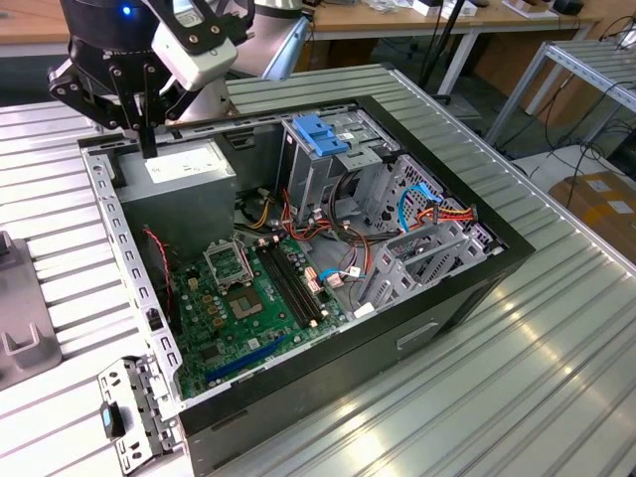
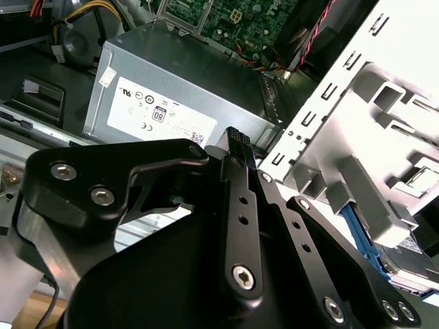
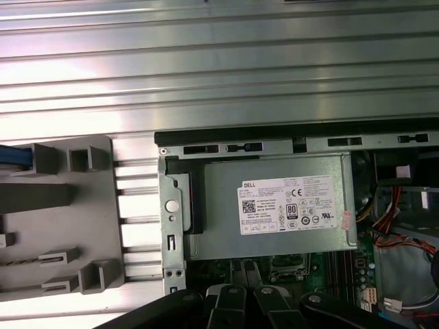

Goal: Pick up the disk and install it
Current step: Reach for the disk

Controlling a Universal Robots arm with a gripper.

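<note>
Open the tool (image 1: 147, 139), now pinched closed on nothing over the power supply (image 3: 274, 205). Look for the disk (image 2: 362, 233) slotted in the grey holder (image 3: 62, 226) beside the case (image 1: 417, 328); probably best gripped squarely across its blue rails.

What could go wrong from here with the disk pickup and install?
1. The pincer hangs low over the power supply, near the case rim; a sideways move could clip it.
2. The disk sits in a grey holder outside the case; an off-centre grip might jam it.
3. Loose cables by the drive cage could snag it going in.
</note>
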